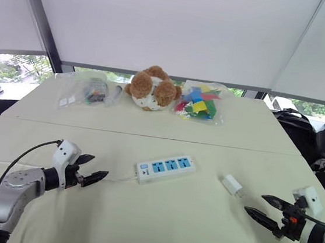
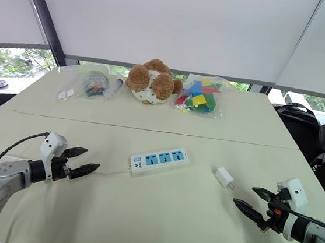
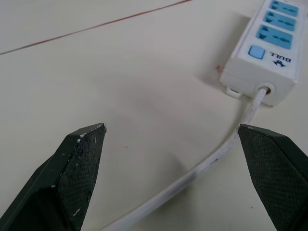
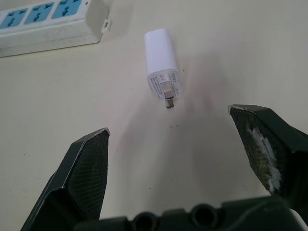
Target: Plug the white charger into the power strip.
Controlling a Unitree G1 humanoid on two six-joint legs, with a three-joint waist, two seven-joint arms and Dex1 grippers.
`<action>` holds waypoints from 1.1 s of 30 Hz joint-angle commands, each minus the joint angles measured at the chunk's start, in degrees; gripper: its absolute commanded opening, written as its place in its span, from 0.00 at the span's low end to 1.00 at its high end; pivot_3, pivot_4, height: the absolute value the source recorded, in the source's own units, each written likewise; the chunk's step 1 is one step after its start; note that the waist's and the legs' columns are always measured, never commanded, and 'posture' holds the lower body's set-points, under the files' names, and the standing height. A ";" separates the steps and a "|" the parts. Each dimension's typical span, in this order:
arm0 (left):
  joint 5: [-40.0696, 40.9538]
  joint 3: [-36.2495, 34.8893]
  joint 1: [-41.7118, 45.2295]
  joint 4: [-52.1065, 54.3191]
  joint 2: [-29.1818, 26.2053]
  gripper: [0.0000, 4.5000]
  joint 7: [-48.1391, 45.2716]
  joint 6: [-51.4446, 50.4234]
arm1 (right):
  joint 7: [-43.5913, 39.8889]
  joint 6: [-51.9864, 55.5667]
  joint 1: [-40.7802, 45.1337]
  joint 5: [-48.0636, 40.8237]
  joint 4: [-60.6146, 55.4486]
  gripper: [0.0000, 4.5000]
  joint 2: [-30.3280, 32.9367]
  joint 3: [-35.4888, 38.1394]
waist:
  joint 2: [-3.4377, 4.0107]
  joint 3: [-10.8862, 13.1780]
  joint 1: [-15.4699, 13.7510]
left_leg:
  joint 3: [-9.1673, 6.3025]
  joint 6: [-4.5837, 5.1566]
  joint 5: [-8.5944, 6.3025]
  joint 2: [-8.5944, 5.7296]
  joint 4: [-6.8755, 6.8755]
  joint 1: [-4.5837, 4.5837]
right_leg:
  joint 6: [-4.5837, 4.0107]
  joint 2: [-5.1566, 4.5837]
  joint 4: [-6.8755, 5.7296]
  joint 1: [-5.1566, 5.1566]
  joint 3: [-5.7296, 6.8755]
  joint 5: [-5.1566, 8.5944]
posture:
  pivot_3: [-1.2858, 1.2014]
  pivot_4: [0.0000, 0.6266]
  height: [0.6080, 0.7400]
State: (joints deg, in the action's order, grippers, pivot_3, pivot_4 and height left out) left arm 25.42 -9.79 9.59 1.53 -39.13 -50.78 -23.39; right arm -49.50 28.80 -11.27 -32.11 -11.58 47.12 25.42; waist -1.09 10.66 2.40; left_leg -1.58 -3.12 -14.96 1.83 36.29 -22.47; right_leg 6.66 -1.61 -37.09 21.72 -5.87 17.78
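White charger (image 4: 163, 72) lies flat on desk (image 1: 197, 231), just right of power strip (image 1: 165, 168), prongs toward right jaws, which gape wide, empty. Left jaws also wide, straddling strip's cable (image 3: 211, 161). Step: grasp. Close across charger body, leaving prongs clear.

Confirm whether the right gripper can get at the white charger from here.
Probably yes: the right gripper is open and aimed at the white charger, which lies flat ahead with only table between them. The power strip sits off its path.
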 commanded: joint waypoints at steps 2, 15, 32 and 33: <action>-0.84 2.30 2.71 -0.89 -0.87 1.00 -5.55 4.11 | -0.88 1.33 1.69 -0.93 -1.57 0.97 2.38 2.21 | 0.00 0.00 0.00 | 0.00 0.00 0.00 0.00 0.00 0.00 | 0.00 0.00 0.00 0.00 0.00 0.00 | 0.52 0.24 0.99; -6.98 13.40 17.00 -21.61 9.22 1.00 -17.06 20.36 | 1.93 25.27 19.93 -11.68 -16.58 0.97 11.61 -9.31 | 0.02 -0.01 -0.25 | -0.10 0.01 0.00 0.00 0.32 -0.14 | 0.01 0.04 -0.12 -0.01 0.07 -0.02 | 0.52 0.24 0.99; -13.52 14.09 27.50 -46.73 22.17 1.00 -17.24 36.73 | 4.30 31.54 23.54 -15.48 -20.86 0.97 11.14 -10.28 | 0.17 -0.10 -2.72 | -0.17 0.15 -0.05 -0.05 1.42 -0.99 | 0.37 0.02 -0.33 0.40 0.16 -0.33 | 0.52 0.24 0.99; -13.67 14.12 27.88 -47.36 22.46 1.00 -17.39 37.00 | 4.29 31.52 23.39 -15.33 -20.88 0.97 11.22 -10.25 | 0.18 -0.10 -2.72 | -0.16 0.15 -0.05 -0.05 1.45 -0.99 | 0.37 0.02 -0.33 0.40 0.14 -0.33 | 0.52 0.24 0.99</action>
State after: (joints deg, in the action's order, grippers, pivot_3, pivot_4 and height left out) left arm 12.75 3.64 37.21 -44.49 -17.31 -67.69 13.08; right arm -45.28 60.54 11.68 -46.56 -31.17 57.53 13.68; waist -0.91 10.55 -0.32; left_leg -1.74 -2.97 -15.01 1.79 37.78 -23.46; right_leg 7.03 -1.60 -37.41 22.09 -5.74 17.45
